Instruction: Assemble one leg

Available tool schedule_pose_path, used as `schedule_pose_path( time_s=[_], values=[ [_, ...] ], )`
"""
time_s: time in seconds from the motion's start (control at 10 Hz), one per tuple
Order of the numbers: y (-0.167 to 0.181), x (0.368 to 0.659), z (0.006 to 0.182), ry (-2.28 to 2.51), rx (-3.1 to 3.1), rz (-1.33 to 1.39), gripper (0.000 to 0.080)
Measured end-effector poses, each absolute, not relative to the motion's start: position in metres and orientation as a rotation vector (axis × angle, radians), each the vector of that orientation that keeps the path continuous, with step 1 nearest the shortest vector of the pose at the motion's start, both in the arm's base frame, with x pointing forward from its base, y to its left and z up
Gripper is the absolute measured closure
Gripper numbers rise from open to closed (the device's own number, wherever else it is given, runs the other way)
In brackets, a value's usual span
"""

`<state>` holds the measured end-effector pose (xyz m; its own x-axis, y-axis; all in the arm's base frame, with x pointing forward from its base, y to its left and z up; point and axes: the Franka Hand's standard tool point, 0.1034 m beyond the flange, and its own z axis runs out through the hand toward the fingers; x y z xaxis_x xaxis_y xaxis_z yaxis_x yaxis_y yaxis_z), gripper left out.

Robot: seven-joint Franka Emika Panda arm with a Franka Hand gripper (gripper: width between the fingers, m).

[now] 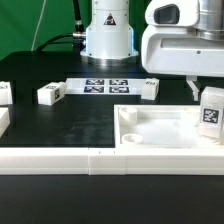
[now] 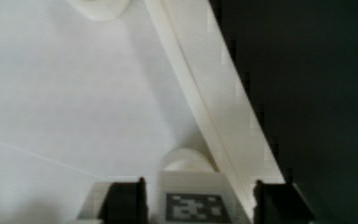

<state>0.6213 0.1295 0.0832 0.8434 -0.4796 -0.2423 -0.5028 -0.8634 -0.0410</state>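
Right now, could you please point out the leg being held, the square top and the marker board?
the held leg (image 1: 210,112): exterior view, on its tagged face.
the square top (image 1: 160,128): exterior view, on its bare inner floor.
the marker board (image 1: 104,85): exterior view, on the middle of the strip.

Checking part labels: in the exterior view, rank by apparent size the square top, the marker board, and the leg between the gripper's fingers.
1. Square top
2. Marker board
3. Leg in the gripper: smallest, even though nearer the camera than the board.
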Motion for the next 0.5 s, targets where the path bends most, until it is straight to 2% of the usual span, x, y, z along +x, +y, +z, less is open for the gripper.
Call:
schedule_pose_path(
  time_s=[0.5],
  values=[
    [0.1312, 0.626, 0.0833, 1.36, -2.734, 0.342, 0.0503]
  ],
)
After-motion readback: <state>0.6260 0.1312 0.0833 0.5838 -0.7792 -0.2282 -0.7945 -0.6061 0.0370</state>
